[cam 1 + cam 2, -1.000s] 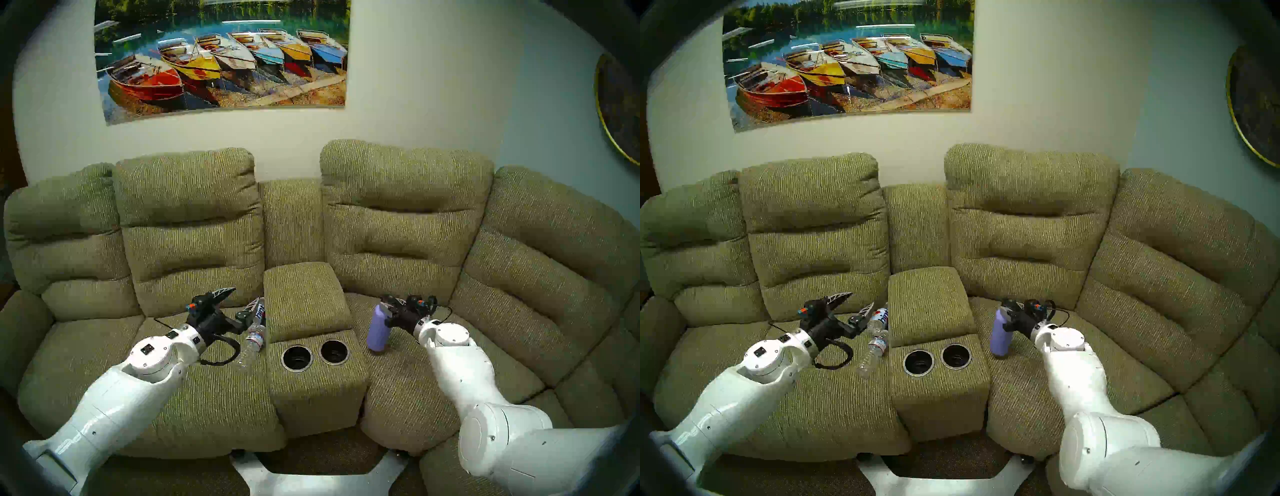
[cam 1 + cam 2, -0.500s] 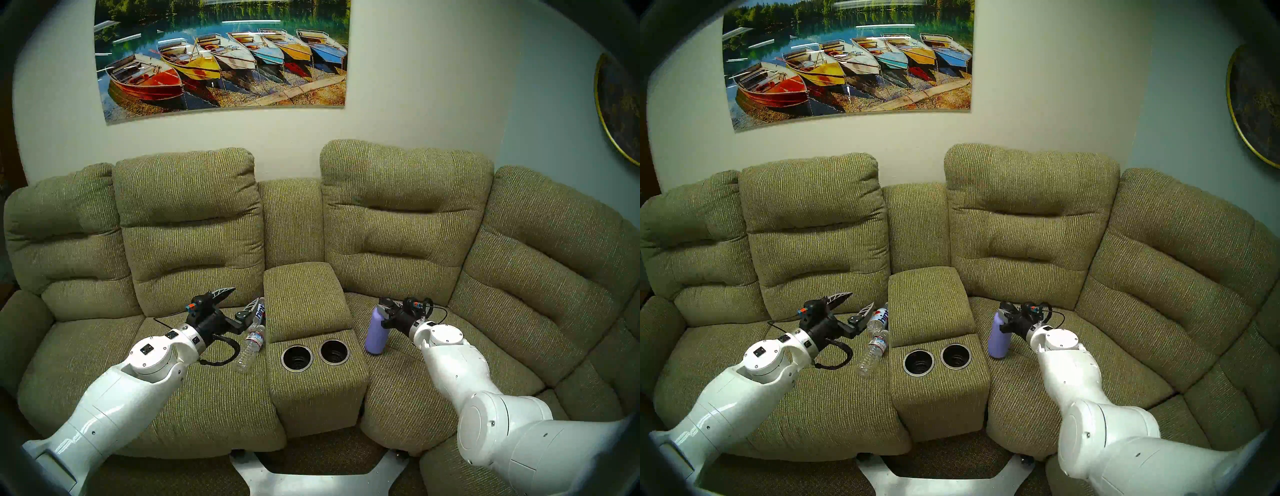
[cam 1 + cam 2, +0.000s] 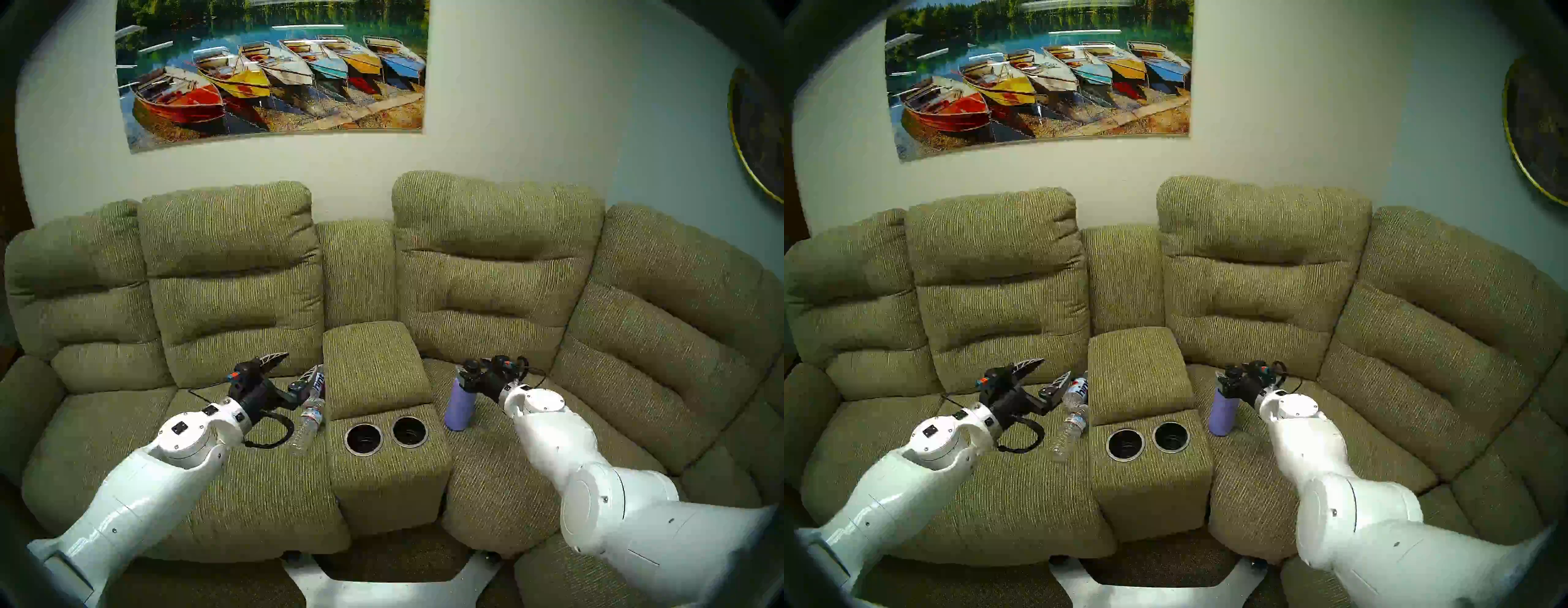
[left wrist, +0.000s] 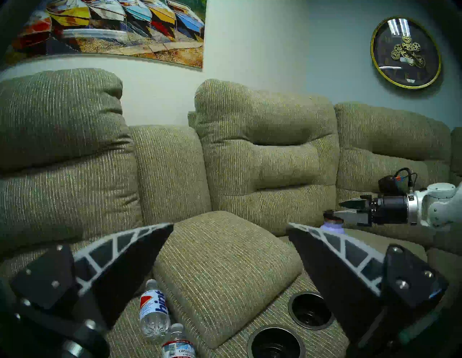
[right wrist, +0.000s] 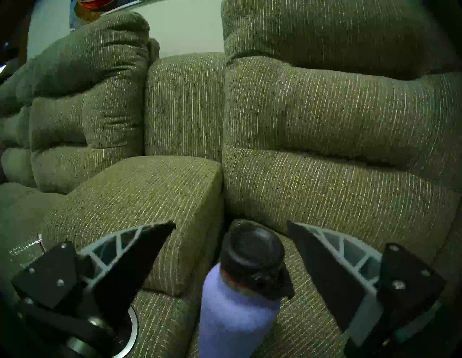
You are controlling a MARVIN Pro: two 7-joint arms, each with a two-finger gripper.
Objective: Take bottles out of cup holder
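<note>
The cup holder, two black wells with silver rims point(image 3: 363, 455), sits in the front of the sofa's centre console, and both wells hold no bottle. The clear "hint" bottle point(image 3: 319, 379) lies on the left seat against the console. My left gripper point(image 3: 302, 361) is open and empty just left of it. The lavender bottle point(image 3: 457, 409) with a black cap stands upright on the right seat beside the console. My right gripper point(image 5: 231, 222) is open, with its fingers spread on either side of the cap and clear of it.
A slimmer crinkled clear water bottle point(image 3: 307, 426) lies on the left seat just in front of the hint bottle. The padded armrest point(image 3: 373, 365) rises behind the wells. The sofa's backrests point(image 3: 488, 276) stand close behind both grippers.
The lavender bottle has shifted slightly left and still stands upright on the seat. My right gripper has moved slightly and now stands open. The left arm has not moved.
</note>
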